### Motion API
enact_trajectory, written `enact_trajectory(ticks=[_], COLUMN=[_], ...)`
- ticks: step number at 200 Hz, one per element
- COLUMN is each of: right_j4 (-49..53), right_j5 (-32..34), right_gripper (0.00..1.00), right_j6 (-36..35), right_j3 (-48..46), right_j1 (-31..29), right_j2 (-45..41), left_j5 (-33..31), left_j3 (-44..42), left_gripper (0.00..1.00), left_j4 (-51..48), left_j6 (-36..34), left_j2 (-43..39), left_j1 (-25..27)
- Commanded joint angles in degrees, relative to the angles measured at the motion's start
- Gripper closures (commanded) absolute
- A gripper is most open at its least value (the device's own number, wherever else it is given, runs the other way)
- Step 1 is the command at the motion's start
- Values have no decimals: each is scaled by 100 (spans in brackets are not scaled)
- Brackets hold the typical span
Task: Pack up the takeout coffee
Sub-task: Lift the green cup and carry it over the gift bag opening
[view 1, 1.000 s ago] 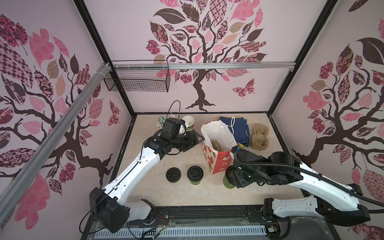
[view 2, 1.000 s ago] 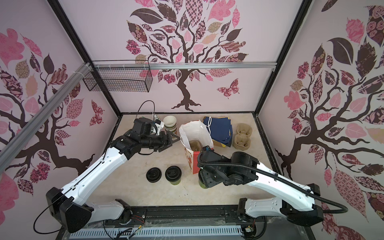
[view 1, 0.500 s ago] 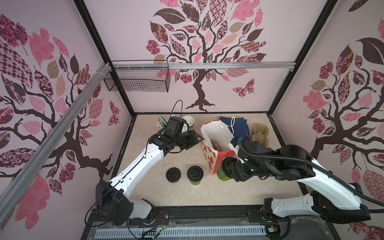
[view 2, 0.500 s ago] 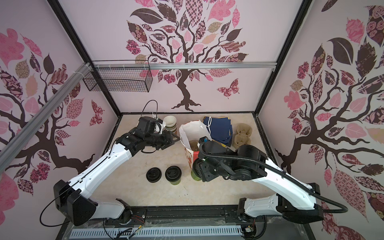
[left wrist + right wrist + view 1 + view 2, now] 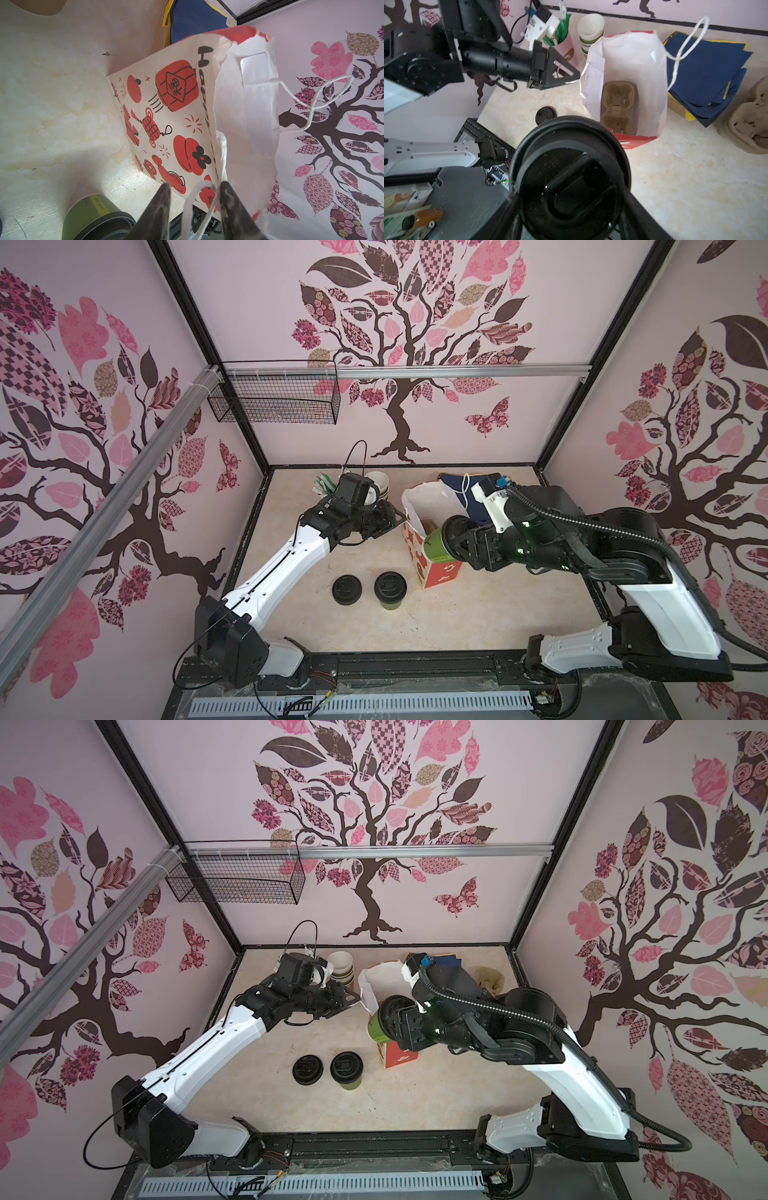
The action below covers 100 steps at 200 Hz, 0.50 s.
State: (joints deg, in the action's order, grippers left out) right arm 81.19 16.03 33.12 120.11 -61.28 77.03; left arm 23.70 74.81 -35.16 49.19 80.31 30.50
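Two takeout coffees, green paper cups under black sip lids; neither is sitting in the bag yet.

Item 1, held cup (image 5: 434, 546): the right gripper (image 5: 570, 194) is clasping it, jaws spread wide across the upper wall just below the lid, which is facing the wrist camera. In both top views it is hanging tilted, base leading, at the near rim of the paper bag (image 5: 441, 578).

Item 2, standing cup (image 5: 390, 592): it is resting upright on the table (image 5: 478, 614), just beside a squat stack of bare lids (image 5: 345, 590) and apart from the bag.

Receptacle: the bag is standing open, with a moulded pulp cup carrier (image 5: 618, 106) lying at its bottom, both wells empty. The left gripper (image 5: 194, 185) is working at the bag's rim. Its jaws are standing part-way apart with the white cord handle (image 5: 188, 207) looped between them, and no pinch on the cord is showing.

Handling, judged: the contents are not showing, so the weight is uncertain. A cup would be light if empty, top-heavy and spillable if full. The paper walls are probably yielding under a hard squeeze, which would be loosening the press-fit lid. Best hold: around the body close under the lid, where the rolled rim is stiffening the wall, never by the lid alone. The tilt is risking seepage at the sip hole, so levelling before lowering into a well looks wise.
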Motion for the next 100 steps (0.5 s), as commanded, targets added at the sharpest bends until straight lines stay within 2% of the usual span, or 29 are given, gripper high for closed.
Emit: enact_trajectory(ticks=[1, 57, 100], right_j4=[299, 304, 244], right_j5=[477, 591, 469], right_gripper=[34, 34, 35], right_j6=[103, -391, -838], right_j3=[316, 554, 247], right_j1=[298, 938, 1269], right_j2=[336, 1152, 1538], left_j5=[81, 190, 294], left_j3=[198, 139, 73], left_gripper=[59, 61, 55], left_j4=[158, 307, 325], left_j6=[-107, -75, -93], left_j2=[-31, -95, -195], left_j1=[17, 15, -9])
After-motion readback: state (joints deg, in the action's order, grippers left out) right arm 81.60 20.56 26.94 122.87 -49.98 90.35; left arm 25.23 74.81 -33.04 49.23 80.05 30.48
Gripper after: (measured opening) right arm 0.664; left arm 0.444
